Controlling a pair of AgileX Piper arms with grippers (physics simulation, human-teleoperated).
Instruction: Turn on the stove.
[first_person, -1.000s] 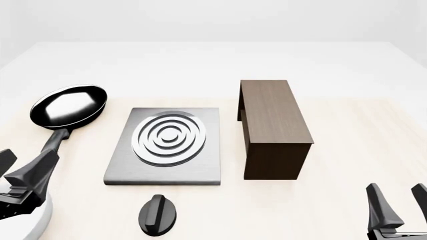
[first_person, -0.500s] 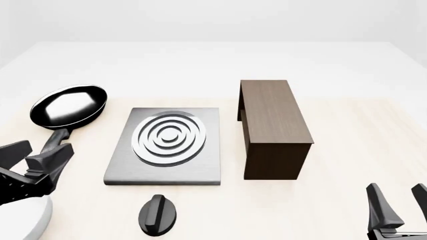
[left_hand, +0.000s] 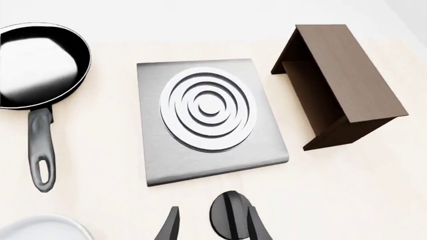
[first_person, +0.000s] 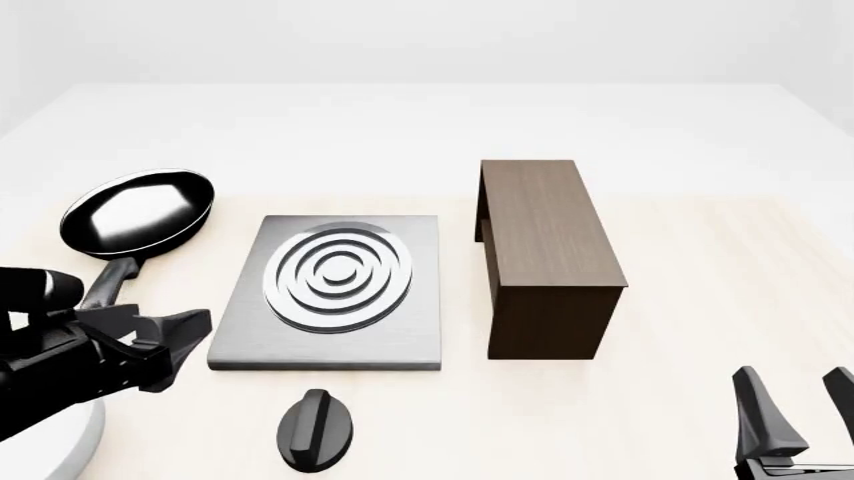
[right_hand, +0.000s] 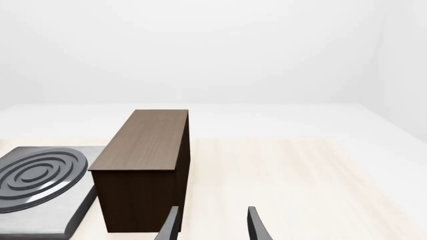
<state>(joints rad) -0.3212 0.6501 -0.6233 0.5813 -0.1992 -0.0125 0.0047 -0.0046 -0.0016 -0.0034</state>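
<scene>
Approach step — left gripper (first_person: 167, 335) apart, empty, left of the knob (first_person: 316, 430), near of the stove plate (first_person: 331, 292) on the worktop (first_person: 694, 260). Next: descend, straddle ridge, twist.

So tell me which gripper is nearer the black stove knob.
Left. The left gripper hangs open just to the left of the knob and a little beyond it, over the table beside the stove plate. The right gripper sits far off at the right edge.
</scene>
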